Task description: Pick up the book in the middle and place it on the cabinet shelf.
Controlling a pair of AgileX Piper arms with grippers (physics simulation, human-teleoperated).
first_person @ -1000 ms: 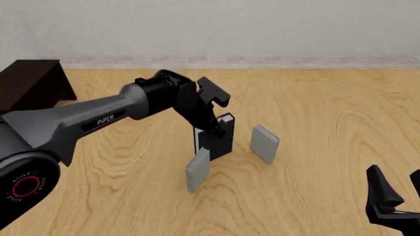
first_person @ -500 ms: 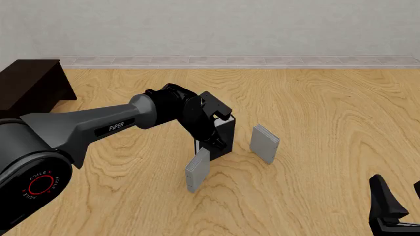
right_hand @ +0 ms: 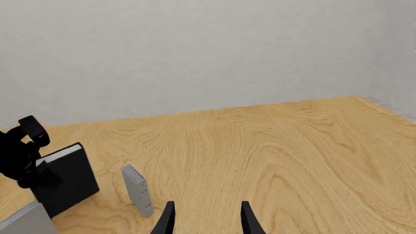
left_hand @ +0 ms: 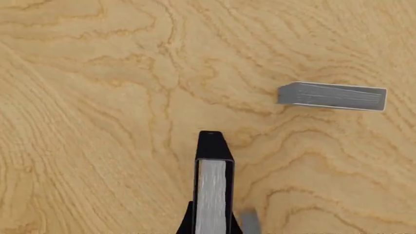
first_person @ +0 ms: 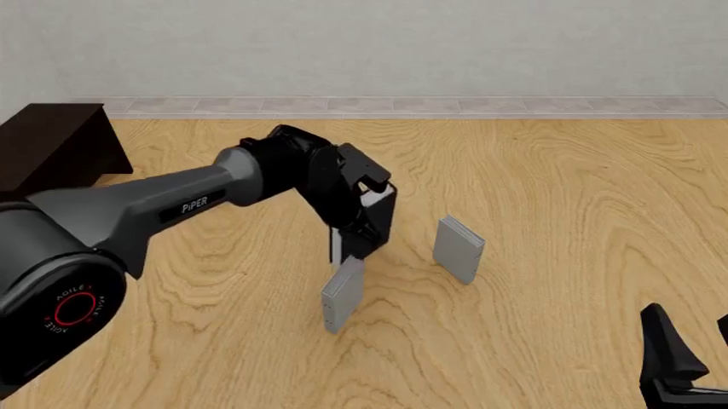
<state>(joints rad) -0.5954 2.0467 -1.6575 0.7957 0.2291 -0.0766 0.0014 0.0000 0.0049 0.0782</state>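
Note:
The black book (first_person: 378, 215) with white page edges is gripped in my left gripper (first_person: 357, 228), which is shut on it and holds it tilted, just above the table between the two grey books. In the left wrist view its white page edge (left_hand: 211, 192) runs between the fingers over bare wood. It also shows in the right wrist view (right_hand: 65, 180). The dark cabinet (first_person: 51, 145) stands at the far left edge. My right gripper (first_person: 691, 354) is open and empty at the near right; its fingers show in the right wrist view (right_hand: 206, 222).
One small grey book (first_person: 343, 294) stands just in front of the held book. Another grey book (first_person: 459, 248) stands to its right and shows in the left wrist view (left_hand: 332, 96) and the right wrist view (right_hand: 137, 190). A wall runs along the table's far edge.
My left gripper came down onto the black book, closed on it and has lifted it slightly off the table, tilting it. The right gripper sank a little lower in view.

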